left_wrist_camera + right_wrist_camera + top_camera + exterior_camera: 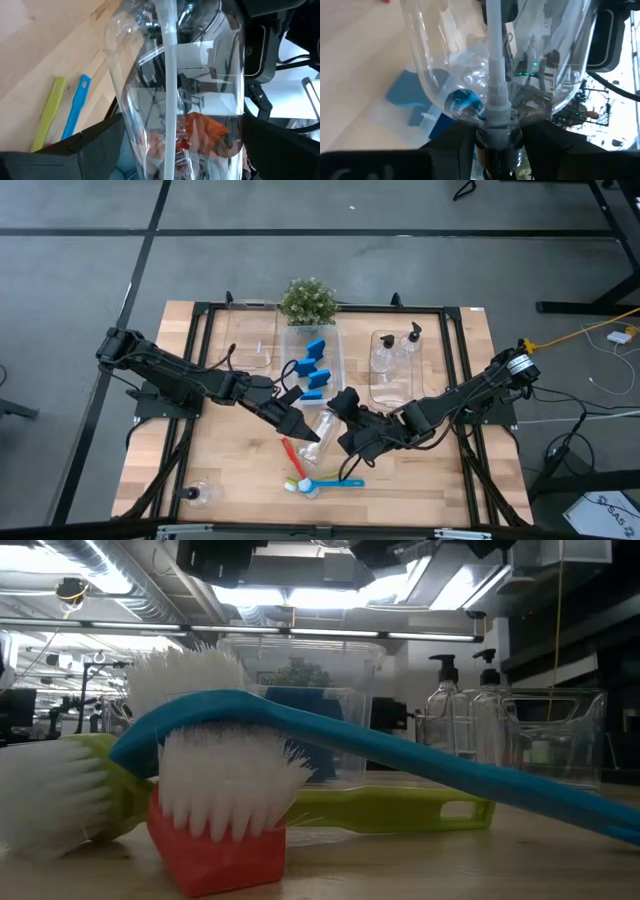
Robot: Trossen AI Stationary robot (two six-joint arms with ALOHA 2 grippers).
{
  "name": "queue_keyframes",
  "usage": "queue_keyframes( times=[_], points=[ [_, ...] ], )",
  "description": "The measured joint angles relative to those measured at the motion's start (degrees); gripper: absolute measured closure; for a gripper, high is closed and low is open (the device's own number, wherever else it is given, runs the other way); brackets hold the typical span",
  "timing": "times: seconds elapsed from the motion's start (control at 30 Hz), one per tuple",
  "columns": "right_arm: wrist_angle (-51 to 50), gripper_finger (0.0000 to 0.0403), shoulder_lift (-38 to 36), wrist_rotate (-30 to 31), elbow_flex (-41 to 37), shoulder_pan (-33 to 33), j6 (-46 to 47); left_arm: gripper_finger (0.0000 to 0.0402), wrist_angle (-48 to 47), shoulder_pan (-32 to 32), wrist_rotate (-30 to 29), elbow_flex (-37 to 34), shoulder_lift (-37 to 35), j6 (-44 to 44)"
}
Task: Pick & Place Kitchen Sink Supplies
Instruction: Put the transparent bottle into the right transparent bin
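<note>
Centre of the wooden table (440, 470): both arms are meeting over one small clear plastic bottle with a black pump top (322, 427), which is lying tilted between them, just in front of the middle clear plastic bin (337, 350) that is holding the blue notched sponges (314, 367). The right gripper (342, 412) is clenching the bottle at its pump neck; the left gripper (300, 427) is standing with fingers spread wide around the bottle's base end, and whether they are pressing it is hard to make out. The bottle is filling both wrist views. Red, yellow-green and blue long-handled brushes (305, 472) are lying crossed near the front edge, leaving bare wood at either side.
</note>
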Motion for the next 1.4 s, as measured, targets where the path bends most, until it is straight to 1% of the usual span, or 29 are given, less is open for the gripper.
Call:
queue_keyframes(
  times=[0.13,0.2,0.37,0.43,0.5,0.63,0.73,0.83,0.97,1.07,1.13,1.23,1.33,1.4],
  points=[
    [1.07,0.0263,0.0,0.43,0.02,0.0,-2.99,0.0033,-0.5,-0.04,-0.18,-0.02,0.05,1.53],
    [1.4,0.0255,-0.01,0.46,0.06,0.0,-4.0,0.0046,-1.15,-0.11,-0.46,-0.02,0.07,2.44],
    [2.65,0.0231,-0.02,0.82,0.33,-0.31,-3.99,0.0094,-1.47,-0.22,-2.61,-0.04,0.23,4.74],
    [3.48,0.0226,-0.22,0.53,0.59,-0.31,-3.54,0.0111,-3.36,-0.25,-3.78,-0.39,0.41,4.24],
    [4.02,0.0223,-0.68,0.48,0.81,-0.26,-2.73,0.0123,-4.75,-0.2,-4.27,-0.59,0.9,4.36],
    [3.95,0.0221,-0.41,-0.57,0.66,-0.22,-1.22,0.0138,-4.34,-0.2,-5.42,-0.31,0.35,6.5],
    [4.25,0.0221,-0.4,-1.68,0.61,-0.07,2.62,0.0145,-3.83,-0.22,-6.24,-0.42,0.49,9.29],
    [4.53,0.022,-0.48,-1.56,0.61,0.83,6.9,0.0147,-3.8,-0.63,-6.38,-0.42,0.17,12.91],
    [4.26,0.022,-1.48,-1.83,0.6,3.69,11.15,0.0148,-3.96,-1.41,-6.19,-0.42,0.15,18.43],
    [3.84,0.0219,-3.12,-3.55,0.54,6.57,15.78,0.0148,-3.47,-1.86,-7.86,-0.37,0.02,22.56],
    [3.0,0.0219,-4.47,-5.44,0.46,8.25,19.73,0.0148,-3.11,-1.97,-9.3,-0.31,-0.04,25.21],
    [2.1,0.0219,-6.66,-8.24,0.44,9.46,27.59,0.0148,-2.93,-2.03,-9.96,-0.31,-0.05,29.98],
    [1.06,0.0219,-8.41,-9.75,0.44,9.42,36.13,0.0148,-2.93,-2.05,-10.97,-0.31,-0.07,37.43],
    [0.68,0.0219,-9.34,-10.58,0.42,9.4,40.26,0.0148,-2.93,-2.18,-12.0,-0.28,-0.07,42.92]
  ],
)
